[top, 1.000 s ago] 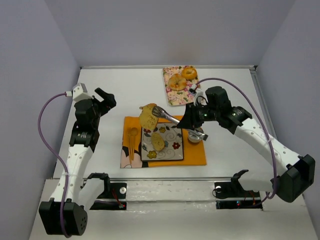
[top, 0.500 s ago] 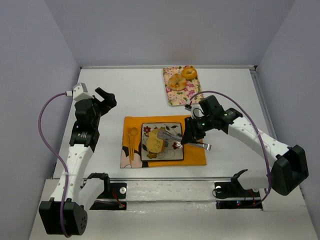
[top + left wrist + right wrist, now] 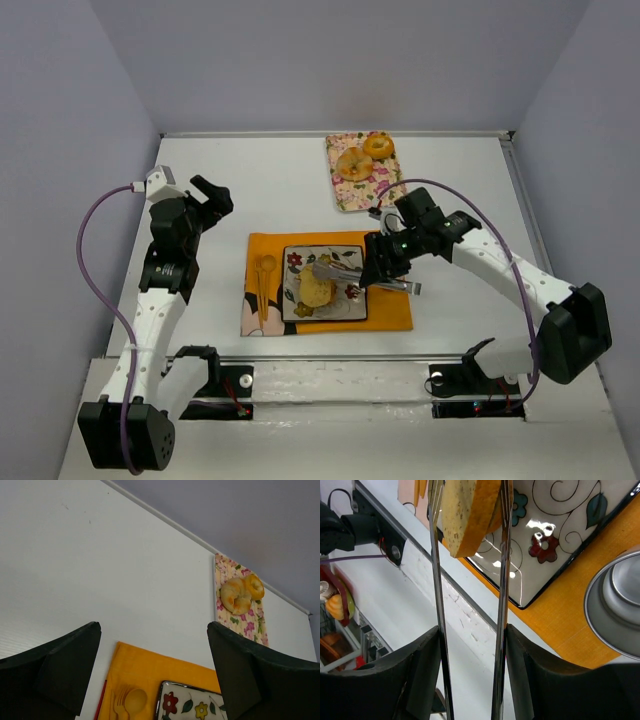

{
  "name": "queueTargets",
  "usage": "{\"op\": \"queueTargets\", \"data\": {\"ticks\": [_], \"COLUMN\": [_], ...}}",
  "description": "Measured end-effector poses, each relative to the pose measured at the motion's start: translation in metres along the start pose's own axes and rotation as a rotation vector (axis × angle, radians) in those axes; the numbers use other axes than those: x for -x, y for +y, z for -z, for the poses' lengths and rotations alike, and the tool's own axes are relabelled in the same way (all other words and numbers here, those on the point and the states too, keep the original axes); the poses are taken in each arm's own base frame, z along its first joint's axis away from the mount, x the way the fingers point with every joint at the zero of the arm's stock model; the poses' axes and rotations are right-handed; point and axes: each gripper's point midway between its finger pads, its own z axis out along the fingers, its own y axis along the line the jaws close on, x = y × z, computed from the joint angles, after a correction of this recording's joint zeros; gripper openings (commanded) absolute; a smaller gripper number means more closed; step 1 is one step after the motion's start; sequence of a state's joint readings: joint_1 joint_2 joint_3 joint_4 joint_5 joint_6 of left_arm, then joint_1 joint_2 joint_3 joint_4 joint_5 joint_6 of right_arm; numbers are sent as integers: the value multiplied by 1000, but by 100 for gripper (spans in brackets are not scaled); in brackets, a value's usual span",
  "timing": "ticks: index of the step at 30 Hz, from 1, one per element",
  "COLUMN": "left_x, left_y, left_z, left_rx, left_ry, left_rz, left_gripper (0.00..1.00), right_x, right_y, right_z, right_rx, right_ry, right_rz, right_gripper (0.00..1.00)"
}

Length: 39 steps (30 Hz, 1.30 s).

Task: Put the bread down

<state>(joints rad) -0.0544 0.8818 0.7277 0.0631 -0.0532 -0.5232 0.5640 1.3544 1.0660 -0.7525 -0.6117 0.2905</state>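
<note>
A tan bread slice (image 3: 317, 290) with a darker crust sits over the flowered square plate (image 3: 345, 307). It is between the tips of metal tongs (image 3: 350, 272). My right gripper (image 3: 376, 268) is half open around the tongs' arms. In the right wrist view the bread (image 3: 467, 510) stands on edge between the two tong arms (image 3: 504, 580), above the plate (image 3: 555, 525). The right gripper (image 3: 472, 630) presses both arms from outside. My left gripper (image 3: 212, 195) hovers open and empty over the table's left side, and its wrist view shows its jaws (image 3: 154, 630) wide apart.
The plate rests on an orange placemat (image 3: 390, 310) beside a wooden spoon and fork (image 3: 265, 272). A small metal bowl (image 3: 615, 605) stands right of the plate. At the back, a floral cloth (image 3: 350, 190) carries two golden ring pastries (image 3: 363, 155).
My right arm brought the tongs and bread down from above the plate's far left corner onto the plate. The tong arms now stand a little wider. The left arm has not moved.
</note>
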Motion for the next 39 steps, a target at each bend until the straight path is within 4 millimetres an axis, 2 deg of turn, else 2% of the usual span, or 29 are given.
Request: {"op": "queueTargets", "data": {"ticks": [11, 16, 19, 21, 24, 26, 27, 28, 30, 31, 33, 36, 38, 39], "left_x": [0, 0, 0, 0, 0, 0, 1, 1, 1, 1, 1, 2, 3, 3], "left_y": [0, 0, 0, 0, 0, 0, 0, 0, -1, -1, 0, -1, -1, -1], "left_z": [0, 0, 0, 0, 0, 0, 0, 1, 1, 1, 1, 1, 2, 2], "left_rx": [0, 0, 0, 0, 0, -1, -1, -2, -2, -2, -2, -3, -3, -3], "left_ry": [0, 0, 0, 0, -1, -1, -2, -3, -4, -4, -4, -7, -9, -10], "left_rz": [0, 0, 0, 0, 0, 0, 0, 0, 0, 0, 0, 0, 1, 1], "left_gripper": [99, 99, 99, 99, 99, 99, 99, 99, 99, 99, 99, 99, 99, 99], "right_x": [34, 53, 67, 79, 95, 107, 107, 108, 107, 105, 100, 83, 66, 60], "right_y": [-14, -19, -30, -47, -81, -130, -144, -169, -201, -225, -255, -310, -339, -348], "right_z": [13, 25, 39, 54, 81, 112, 119, 130, 139, 140, 140, 128, 117, 115], "right_rx": [-162, -241, -328, -409, -509, -641, -682, -751, -840, -894, -954, -1047, -1094, -1111], "right_ry": [-126, -206, -285, -363, -478, -591, -609, -637, -649, -642, -622, -540, -472, -449], "right_rz": [3, 1, -23, -68, -168, -294, -328, -389, -457, -502, -557, -653, -706, -723], "right_gripper": [57, 52, 51, 51, 51, 51, 52, 52, 53, 53, 53, 57, 67, 79]}}
